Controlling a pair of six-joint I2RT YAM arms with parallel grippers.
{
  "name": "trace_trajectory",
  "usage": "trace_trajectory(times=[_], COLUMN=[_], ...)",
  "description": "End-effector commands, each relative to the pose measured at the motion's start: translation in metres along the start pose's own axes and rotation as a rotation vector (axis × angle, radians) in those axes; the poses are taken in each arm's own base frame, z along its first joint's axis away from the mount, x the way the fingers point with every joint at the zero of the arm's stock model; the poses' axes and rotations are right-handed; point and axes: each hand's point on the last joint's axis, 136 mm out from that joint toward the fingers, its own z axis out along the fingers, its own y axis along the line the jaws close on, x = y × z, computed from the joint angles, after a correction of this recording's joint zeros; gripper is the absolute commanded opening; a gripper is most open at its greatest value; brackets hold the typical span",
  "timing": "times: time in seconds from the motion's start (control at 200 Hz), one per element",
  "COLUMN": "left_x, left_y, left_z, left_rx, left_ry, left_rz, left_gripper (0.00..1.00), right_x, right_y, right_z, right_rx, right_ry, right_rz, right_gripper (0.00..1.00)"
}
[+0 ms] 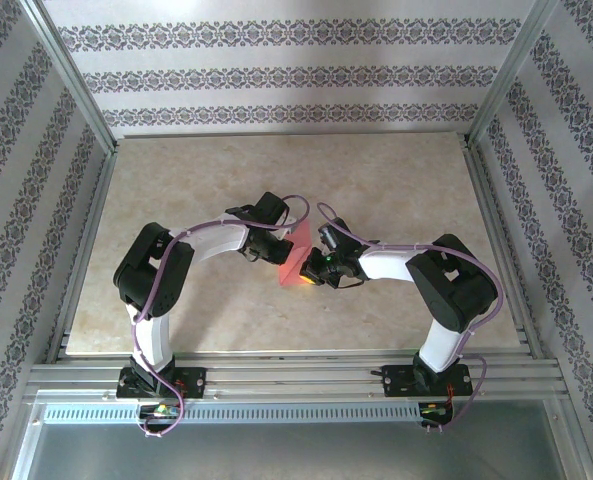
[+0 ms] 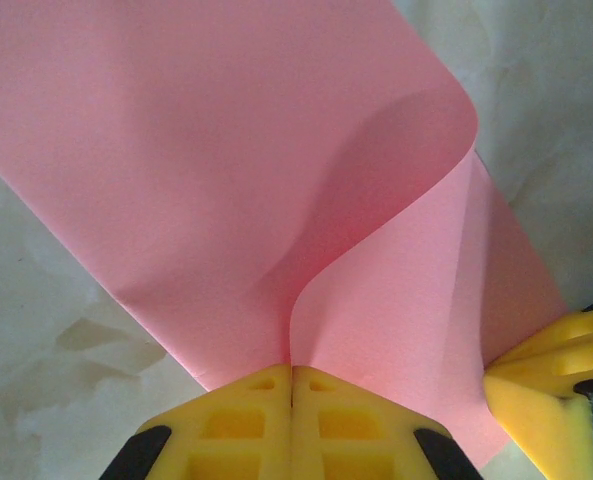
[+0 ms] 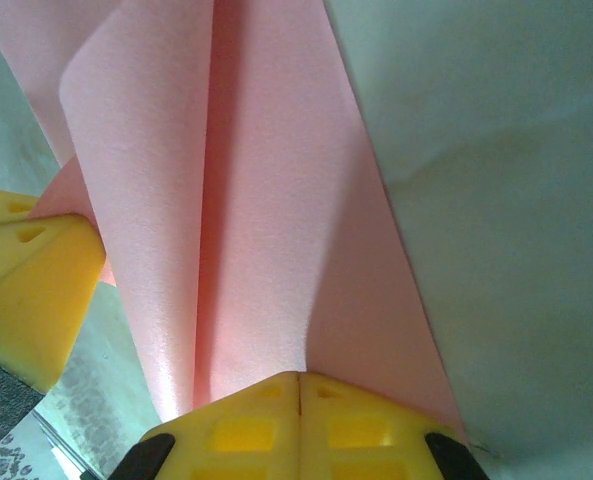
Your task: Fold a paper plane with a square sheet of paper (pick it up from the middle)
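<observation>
Square sheet of paper (image 1: pixel 294 257) is held above the table (image 1: pixel 396 190), mid-table, between the two arms.
Left gripper (image 2: pixel 292 372): yellow fingers pressed together, pinching the sheet's edge. The paper curls over in a soft bend above them.
Right gripper (image 3: pixel 298 378): fingers also closed on the sheet, with a shallow lengthwise valley rising from the pinch.
Top view: the sheet is a small tilted pink-red patch with the grippers close on either side. The curl is clear from the wrists.

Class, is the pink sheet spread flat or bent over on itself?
Bent over, not flat. The sheet curls over in a rounded loop, pinched at its edge by both pairs of shut jaws.
</observation>
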Motion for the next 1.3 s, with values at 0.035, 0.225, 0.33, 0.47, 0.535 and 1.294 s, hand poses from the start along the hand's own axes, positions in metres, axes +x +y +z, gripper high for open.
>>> trace_trajectory(times=[0.035,0.225,0.33,0.47,0.535,1.294], left_x=[-0.001,-0.003,-0.003,-0.002,-0.002,0.005], left_y=[0.012,0.013,0.014,0.015,0.015,0.019], left_z=[0.0,0.001,0.002,0.004,0.004,0.012], left_rx=[-0.025,-0.033,-0.036,-0.037,-0.037,-0.048], left_ry=[0.018,0.021,0.024,0.029,0.03,0.069], left_rz=[0.005,0.013,0.016,0.016,0.016,0.029], left_gripper=[0.0,0.0,0.0,0.0,0.0,0.0], right_x=[0.006,0.006,0.007,0.007,0.007,0.008], right_y=[-0.009,-0.008,-0.009,-0.009,-0.009,-0.008], right_z=[0.007,0.007,0.008,0.008,0.008,0.007], right_rx=[0.039,0.039,0.04,0.041,0.041,0.039], right_ry=[0.032,0.033,0.034,0.035,0.035,0.037], right_rz=[-0.001,-0.002,-0.002,-0.001,-0.003,-0.006], right_gripper=[0.07,0.07,0.07,0.07,0.07,0.07])
